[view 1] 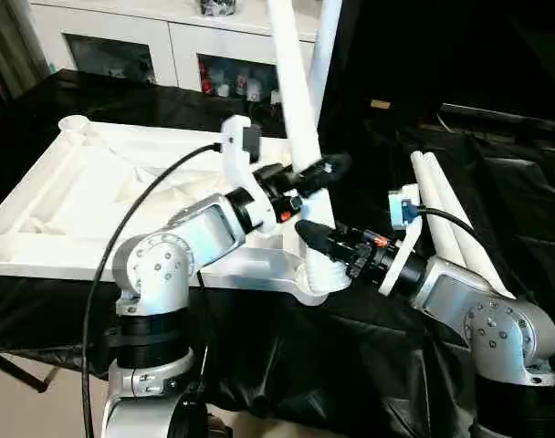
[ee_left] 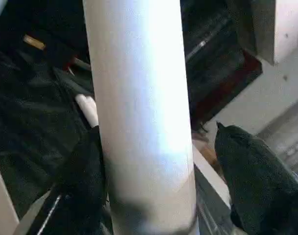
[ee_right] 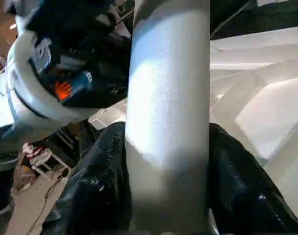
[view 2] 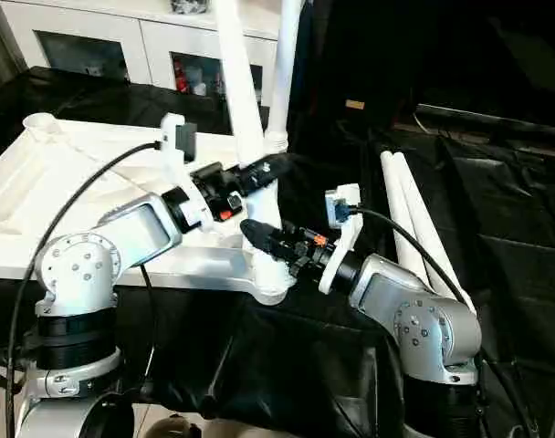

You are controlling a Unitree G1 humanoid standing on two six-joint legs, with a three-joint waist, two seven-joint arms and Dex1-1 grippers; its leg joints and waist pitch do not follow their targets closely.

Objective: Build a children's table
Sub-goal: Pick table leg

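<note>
Holding: right gripper [view 1: 316,239] has both black fingers [ee_right: 242,181] pressed on either side of a white leg [view 1: 296,109], low down near where it meets the corner socket [view 1: 316,285]
Left gripper [view 1: 325,170]: sits just above the right one on the same leg; one finger touches the tube, the other finger [ee_left: 254,176] stands apart from it, so it's open around the leg, not clamped
Tabletop [view 1: 95,196]: white, flipped ribbed-side up on the black-draped worktop [view 1: 350,356], stretching away behind the left gripper
Second standing leg [view 1: 325,46]: upright just beyond the grippers
Spare legs [view 1: 451,224]: two lying side by side on the worktop, right next to the right arm
Background: white cabinet [view 1: 122,46] past the tabletop
</note>
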